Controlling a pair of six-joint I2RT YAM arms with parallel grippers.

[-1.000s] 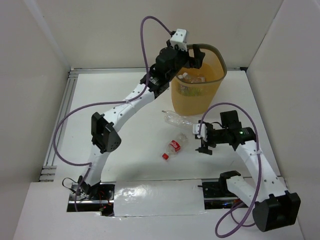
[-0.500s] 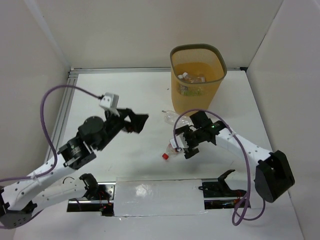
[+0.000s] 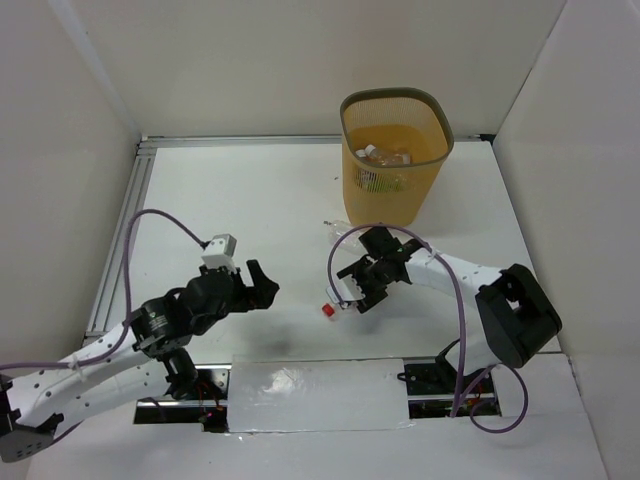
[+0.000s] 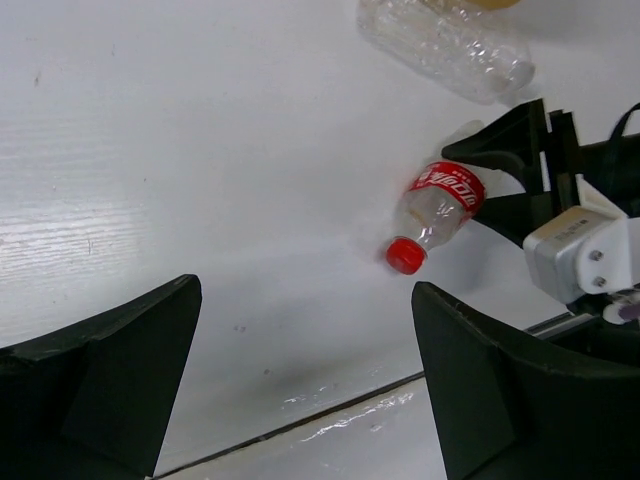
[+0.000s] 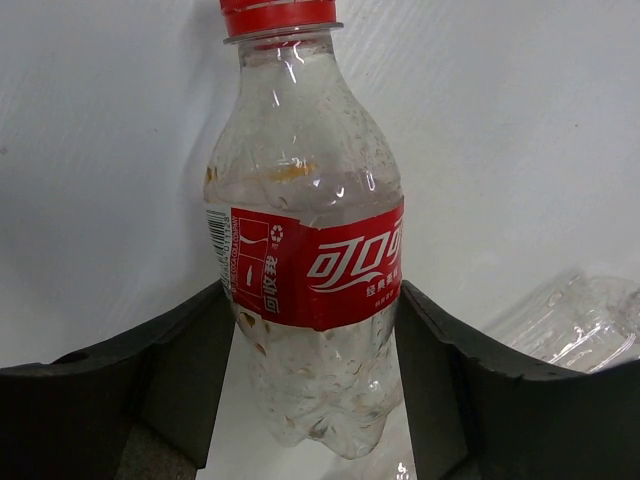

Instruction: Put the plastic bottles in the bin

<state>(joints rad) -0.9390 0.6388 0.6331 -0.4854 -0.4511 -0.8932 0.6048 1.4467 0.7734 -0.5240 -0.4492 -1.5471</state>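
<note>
The right gripper (image 5: 315, 300) has its two fingers pressed against either side of the red-labelled bottle (image 5: 310, 200), about at the label, while the bottle lies on the white table (image 3: 230, 200) with its red cap (image 5: 278, 15) pointing away from the wrist. The likeliest trouble is the grip itself. The body is thin, round and empty, so a squeeze may dent it and let it squirt forward out of the jaws, or it may swing down by the cap end on the lift. A crumpled clear bottle (image 4: 445, 45) lies just beside the fingers, between them and the bin (image 3: 395, 205), and could be knocked or rolled as the arm rises. The bin stands tall, so a low carry would strike its wall or rim; other bottles (image 3: 385, 155) already lie inside. The left gripper (image 4: 305, 290) hangs over bare table with its jaws spread wide, holding nothing, well apart from the bottle and out of the way.
</note>
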